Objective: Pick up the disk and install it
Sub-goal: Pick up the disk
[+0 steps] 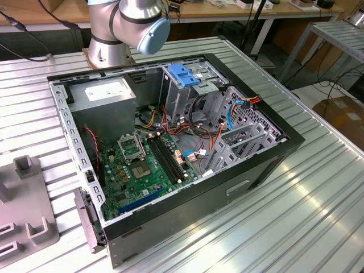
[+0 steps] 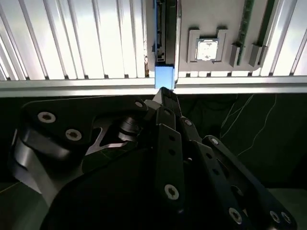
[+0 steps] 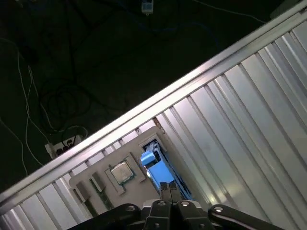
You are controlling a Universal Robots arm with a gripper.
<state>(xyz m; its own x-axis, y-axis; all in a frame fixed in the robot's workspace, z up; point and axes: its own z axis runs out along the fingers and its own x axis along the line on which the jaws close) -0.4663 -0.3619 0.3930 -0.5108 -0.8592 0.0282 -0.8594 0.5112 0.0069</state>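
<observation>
In the exterior view, an open computer case (image 1: pixel 239 190) is lying on its side on the ribbed metal table (image 1: pixel 318 216), and the green motherboard (image 1: pixel 142 165) is facing up inside it. A tall metal drive cage with a blue plastic tab (image 1: pixel 185 74) is standing at the far side of the case, with red, yellow and blue cables hanging beside it. The base of the robot arm (image 1: pixel 128 25) is rising behind the case, and a grey fixture plate (image 1: pixel 28 224) is lying on the table at the exterior view's left. In the second wrist view, the disk (image 2: pixel 164 76) is standing on its thin edge in a slot of this grey plate, and its bright blue carrier end is pointing toward the table's edge. A processor chip (image 2: pixel 207 50) is sitting in a holder on the same plate, just beside the disk. The gripper (image 2: pixel 164 94) is hanging well above the disk. In the first wrist view, the gripper (image 3: pixel 169 185) is hanging over the blue rail of the disk (image 3: pixel 154 165). Its two fingers are lying almost together, with only a thin dark line between them and nothing that I can see between the tips. The tips are not touching the disk. The chip (image 3: pixel 121 171) is lying near, and beyond the table's edge some cables are lying on the dark floor.
</observation>
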